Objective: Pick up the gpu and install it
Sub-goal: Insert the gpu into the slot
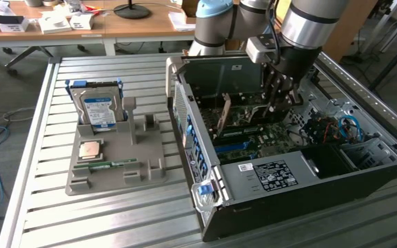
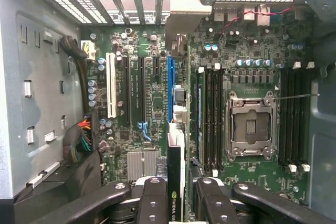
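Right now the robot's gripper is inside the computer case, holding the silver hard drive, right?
No. The gripper is inside the computer case, but it holds the gpu, the thin dark card between its fingers in the wrist view. The silver hard drive stands in the grey holder outside the case, in the exterior view.

Hard drive (image 1: 101, 107) upright in gray holder (image 1: 124, 181)

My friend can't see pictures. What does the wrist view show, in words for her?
The gripper is shut on the gpu, a thin card seen edge-on, inside an open computer case. Beyond it lies the green motherboard with long slots and an empty silver processor socket.
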Tool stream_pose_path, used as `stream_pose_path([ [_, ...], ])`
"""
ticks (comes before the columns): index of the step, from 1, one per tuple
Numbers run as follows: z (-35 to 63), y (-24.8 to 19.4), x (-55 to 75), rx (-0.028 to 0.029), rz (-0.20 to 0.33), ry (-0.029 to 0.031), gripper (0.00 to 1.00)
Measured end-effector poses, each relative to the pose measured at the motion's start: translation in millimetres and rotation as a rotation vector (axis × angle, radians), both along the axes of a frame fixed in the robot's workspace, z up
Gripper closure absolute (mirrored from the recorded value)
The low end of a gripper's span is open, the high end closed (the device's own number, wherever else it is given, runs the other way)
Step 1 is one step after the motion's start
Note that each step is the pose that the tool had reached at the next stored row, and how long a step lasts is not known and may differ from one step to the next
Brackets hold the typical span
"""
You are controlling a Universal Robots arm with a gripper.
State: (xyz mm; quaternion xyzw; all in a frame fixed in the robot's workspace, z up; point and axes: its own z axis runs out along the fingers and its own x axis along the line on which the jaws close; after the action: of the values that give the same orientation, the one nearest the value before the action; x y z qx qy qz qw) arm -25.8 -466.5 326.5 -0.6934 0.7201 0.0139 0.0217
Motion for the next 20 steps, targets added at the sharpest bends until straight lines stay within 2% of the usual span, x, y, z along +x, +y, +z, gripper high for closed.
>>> stream_pose_path([
  [9,-3.0,0.0,-0.3,-0.0002,0.018,0.0001,0.74],
  [17,-11.4,0.0,-1.1,-0.0004,0.029,0.0001,0.74],
  [20,-11.7,0.0,-1.1,-0.0006,0.030,0.0002,0.74],
])
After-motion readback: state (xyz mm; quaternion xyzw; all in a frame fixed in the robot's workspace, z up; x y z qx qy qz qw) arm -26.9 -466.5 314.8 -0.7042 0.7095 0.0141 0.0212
